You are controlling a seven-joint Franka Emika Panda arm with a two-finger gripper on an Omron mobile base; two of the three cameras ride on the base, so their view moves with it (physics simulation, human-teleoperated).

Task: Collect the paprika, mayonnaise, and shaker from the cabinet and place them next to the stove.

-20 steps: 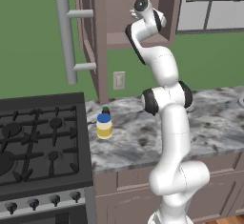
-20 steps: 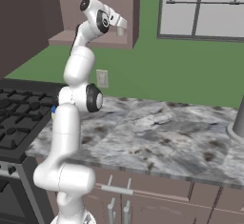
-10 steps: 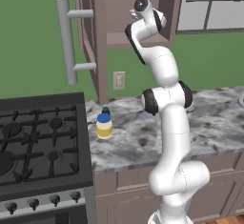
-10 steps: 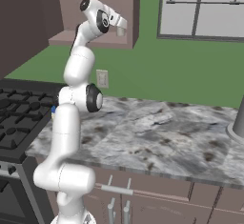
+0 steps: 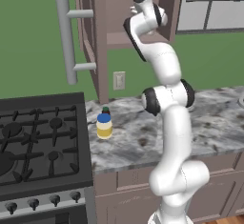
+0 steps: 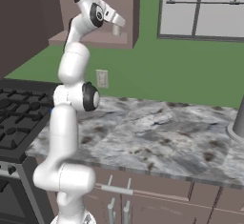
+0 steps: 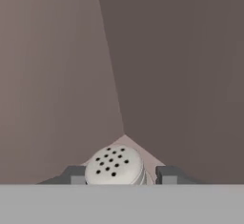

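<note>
I find the shaker (image 7: 114,166) between my gripper (image 7: 121,175) fingertips inside the cabinet (image 5: 128,23), perforated top up; the jaws stand narrow on either side, contact not confirmable. Well below the jaws, the mayonnaise (image 5: 104,125) stands on the counter (image 5: 209,118) just beside the stove (image 5: 40,142).

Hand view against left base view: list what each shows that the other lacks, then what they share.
Hand view: the shaker, its perforated top between the two fingers, with a slim gap on the right only, in a corner of the cabinet.

Left base view: the mayonnaise standing on the counter beside the stove, a small dark cap just behind it, the open door's bar handle, a wall outlet.

Both: the cabinet interior, where the hand reaches.
</note>
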